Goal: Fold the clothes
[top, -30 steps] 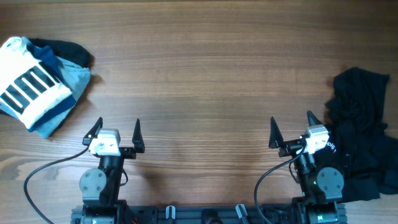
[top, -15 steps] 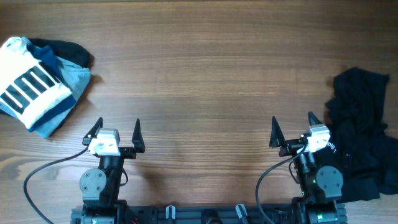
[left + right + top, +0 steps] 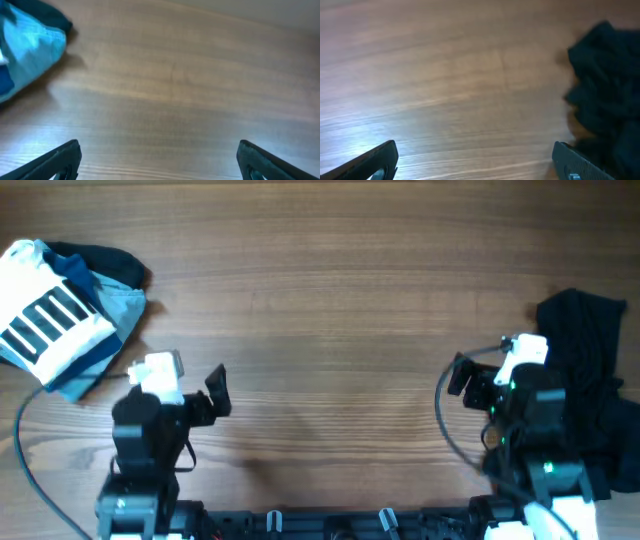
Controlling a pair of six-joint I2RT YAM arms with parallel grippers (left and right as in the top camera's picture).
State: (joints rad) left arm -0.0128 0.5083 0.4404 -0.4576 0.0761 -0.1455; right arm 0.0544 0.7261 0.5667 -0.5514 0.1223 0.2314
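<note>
Two grippers sit low in the overhead view, and both hold nothing. The left gripper (image 3: 160,162) has its fingers spread wide over the wooden table (image 3: 330,300), and the right gripper (image 3: 475,162) is spread just as wide. The black shirt (image 3: 585,360) lies crumpled at the right edge of the frame, just beside the right gripper. A white striped garment (image 3: 45,325) lies heaped with blue garments (image 3: 115,310) at the upper left.

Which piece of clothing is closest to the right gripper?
The black shirt, crumpled on the right, just beside the right gripper. The white striped garment and the blue ones lie at the far left.
</note>
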